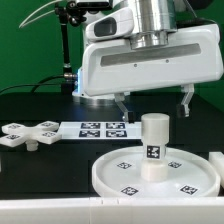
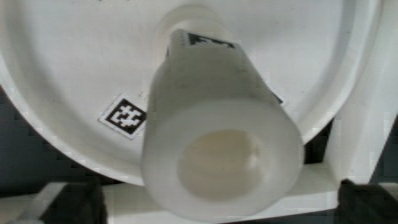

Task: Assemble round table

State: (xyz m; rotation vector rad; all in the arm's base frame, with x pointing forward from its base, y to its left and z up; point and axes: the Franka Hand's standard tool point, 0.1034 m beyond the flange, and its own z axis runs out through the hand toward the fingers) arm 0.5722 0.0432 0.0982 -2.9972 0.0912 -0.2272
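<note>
Exterior view: the gripper [image 1: 154, 103] hangs over the round disc [image 1: 118, 172], its two fingers [image 1: 122, 103] spread wide apart and clamped on nothing; the leg [image 1: 153, 140] stands upright on the disc, straight below the gap between the fingers, its top just under the fingertips and touching neither; a small square tag [image 1: 154, 152] shows on the leg's side; the disc lies flat on the black table [image 1: 30, 105] beneath both fingers; the marker board [image 1: 100, 128] lies on the table beyond the disc, out past the finger on the exterior view's left; the cross-shaped base piece [image 1: 28, 136] lies flat further out on that same side, well apart from the fingers, its near end just beside the marker board.

Wrist view: the leg fills the gap between the fingers, seen end-on from above, its hollow top [image 2: 222, 160] facing the camera; the disc's rimmed floor spreads behind it with one tag [image 2: 125, 113] in sight beside the leg; the dark shapes flanking the leg are too blurred to show any contact.
</note>
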